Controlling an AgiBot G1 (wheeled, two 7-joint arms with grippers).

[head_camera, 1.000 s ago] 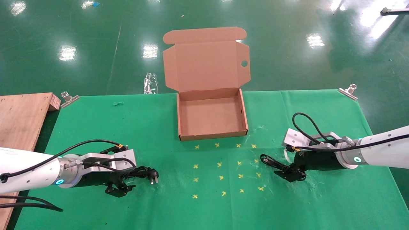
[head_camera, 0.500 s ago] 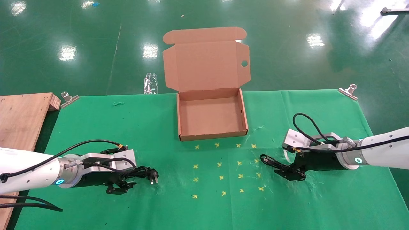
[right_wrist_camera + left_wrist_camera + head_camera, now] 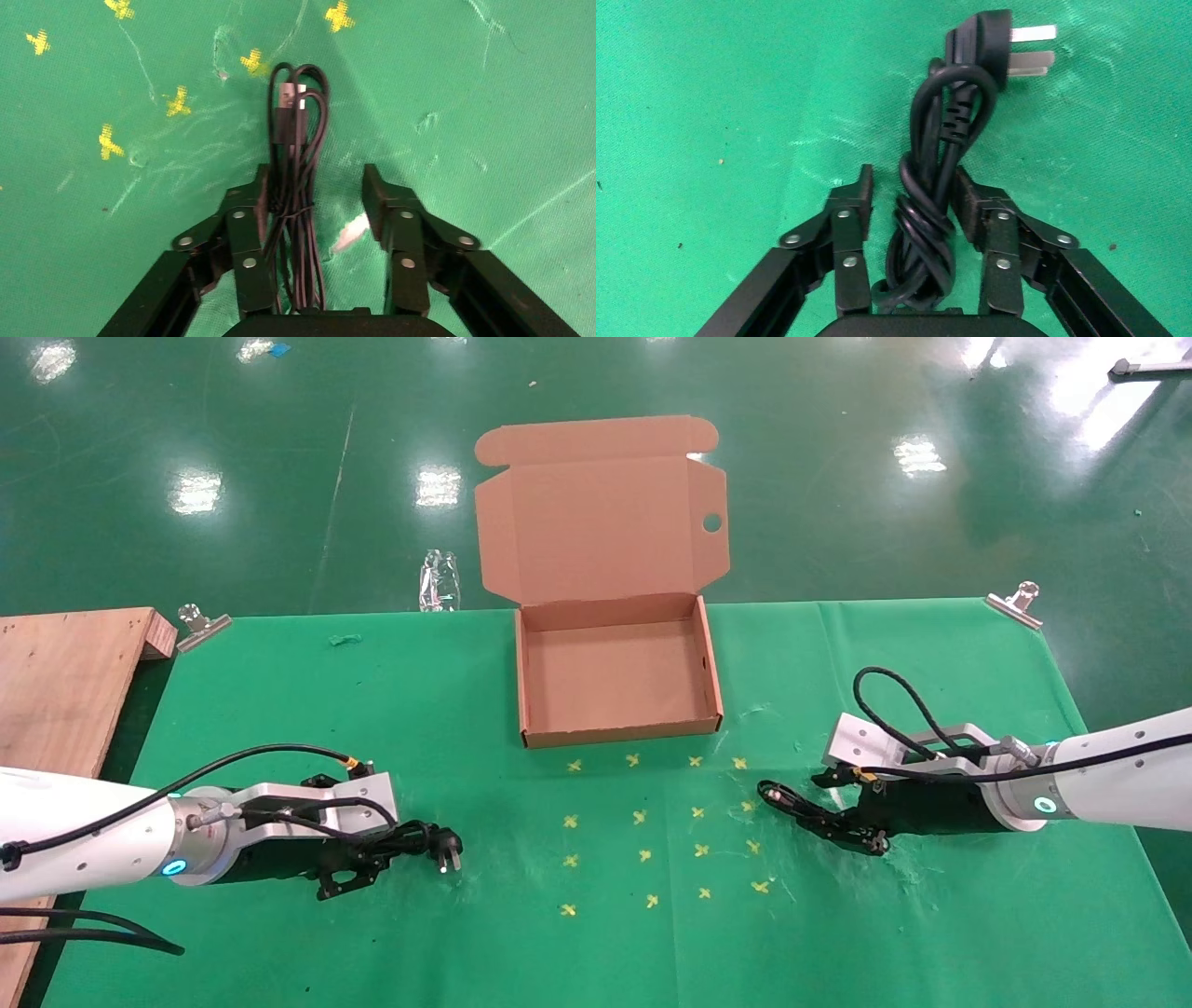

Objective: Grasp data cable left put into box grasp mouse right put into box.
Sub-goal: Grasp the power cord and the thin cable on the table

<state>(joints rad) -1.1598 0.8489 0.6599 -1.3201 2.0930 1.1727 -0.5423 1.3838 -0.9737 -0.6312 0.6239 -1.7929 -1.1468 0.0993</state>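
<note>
Green cloth: both tools, left (image 3: 912, 203) and right (image 3: 316, 203), part-open astride cord bundles.

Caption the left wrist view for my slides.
Left gripper open astride the coiled power cord on the green cloth.

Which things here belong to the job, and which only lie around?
Job: data cable, power cord, box, left gripper, right gripper.
Lying about: wooden board, table clips, plastic bottle.
</note>
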